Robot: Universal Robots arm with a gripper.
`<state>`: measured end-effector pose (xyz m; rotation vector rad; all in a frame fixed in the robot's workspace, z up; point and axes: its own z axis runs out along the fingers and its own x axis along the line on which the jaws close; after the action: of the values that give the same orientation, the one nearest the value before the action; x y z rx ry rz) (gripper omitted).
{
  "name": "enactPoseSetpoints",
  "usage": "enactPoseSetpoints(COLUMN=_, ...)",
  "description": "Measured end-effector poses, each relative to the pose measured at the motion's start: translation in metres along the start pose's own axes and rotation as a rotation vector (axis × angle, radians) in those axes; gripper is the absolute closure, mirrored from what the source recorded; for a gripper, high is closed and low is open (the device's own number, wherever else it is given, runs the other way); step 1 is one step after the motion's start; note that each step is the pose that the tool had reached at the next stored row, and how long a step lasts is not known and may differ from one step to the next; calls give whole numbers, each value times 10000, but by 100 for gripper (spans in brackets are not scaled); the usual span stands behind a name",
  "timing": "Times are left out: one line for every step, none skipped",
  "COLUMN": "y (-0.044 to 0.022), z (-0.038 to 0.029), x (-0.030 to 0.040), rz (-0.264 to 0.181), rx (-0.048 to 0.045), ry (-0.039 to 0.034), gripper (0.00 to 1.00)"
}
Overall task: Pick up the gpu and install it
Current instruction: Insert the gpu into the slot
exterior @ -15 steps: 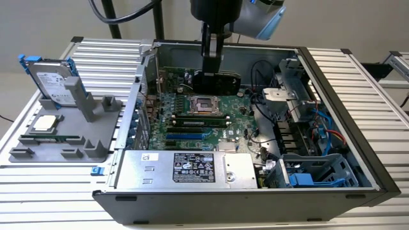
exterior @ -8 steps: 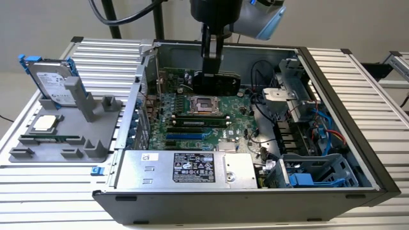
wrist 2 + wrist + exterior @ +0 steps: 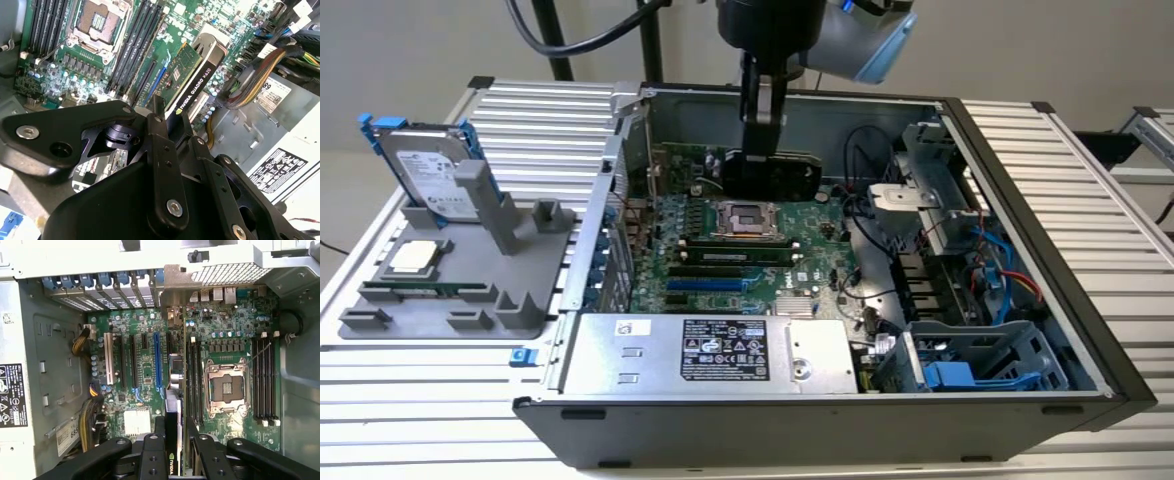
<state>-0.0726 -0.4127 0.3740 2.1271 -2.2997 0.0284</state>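
We have the gripper [image 3: 172,125] clamped on the gpu [image 3: 192,82], both hanging inside the open computer case [image 3: 1067,300], above the motherboard [image 3: 720,265]. In the second wrist view the card sits edge-on between the two black fingers [image 3: 162,165]: black shroud edge with white lettering on one side, green board on the other. The far end of the card runs away from the gripper toward the motherboard; we cannot tell whether it touches the board or any slot.

In the first wrist view the gripper [image 3: 175,440] is cut off by the frame edge, and the gpu [image 3: 172,425] shows as a thin dark strip between the fingers. Its silver bracket [image 3: 174,287] stands at the far end, near the row of blue slot latches [image 3: 100,282] at the case's rear wall. The blue expansion slot [image 3: 158,360] lies just to one side of the card line, the CPU socket [image 3: 223,387] to the other. Whether the card edge sits over a slot is hidden by the card itself.

In the exterior view the gripper [image 3: 767,165] is a black mass, fingers not separable, and the gpu [image 3: 774,178] is a dark block just beyond the CPU socket [image 3: 750,216]. The arm's upper part is cut off.

Well off to the side, outside the case, a grey fixture [image 3: 454,270] holds a hard drive [image 3: 434,170] upright.
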Motion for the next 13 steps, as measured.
enactPoseSetpoints(y=0, z=2, x=-1, rz=-1, rx=0, ry=1, gripper=100)
enactPoseSetpoints(y=0, z=5, x=-2, rz=-2, rx=0, ry=2, gripper=100)
enactPoseSetpoints(y=0, z=8, x=-3, rz=-4, rx=1, ry=3, gripper=100)
enactPoseSetpoints(y=0, z=10, x=-3, rz=-5, rx=1, ry=3, gripper=100)
enactPoseSetpoints(y=0, z=12, x=-4, rz=-6, rx=0, ry=5, gripper=100)
enactPoseSetpoints(y=0, z=14, x=-4, rz=-8, rx=0, ry=5, gripper=100)
enactPoseSetpoints(y=0, z=17, x=-4, rz=-9, rx=1, ry=3, gripper=100)
enactPoseSetpoints(y=0, z=19, x=-4, rz=-10, rx=1, ry=3, gripper=100)
enactPoseSetpoints(y=1, z=22, x=-4, rz=-10, rx=1, ry=2, gripper=100)
enactPoseSetpoints(y=0, z=26, x=-5, rz=-12, rx=1, ry=2, gripper=100)
enactPoseSetpoints(y=0, z=29, x=-5, rz=-12, rx=1, ry=3, gripper=100)
enactPoseSetpoints(y=1, z=34, x=-5, rz=-13, rx=1, ry=3, gripper=100)
enactPoseSetpoints(y=1, z=40, x=-5, rz=-13, rx=2, ry=4, gripper=100)
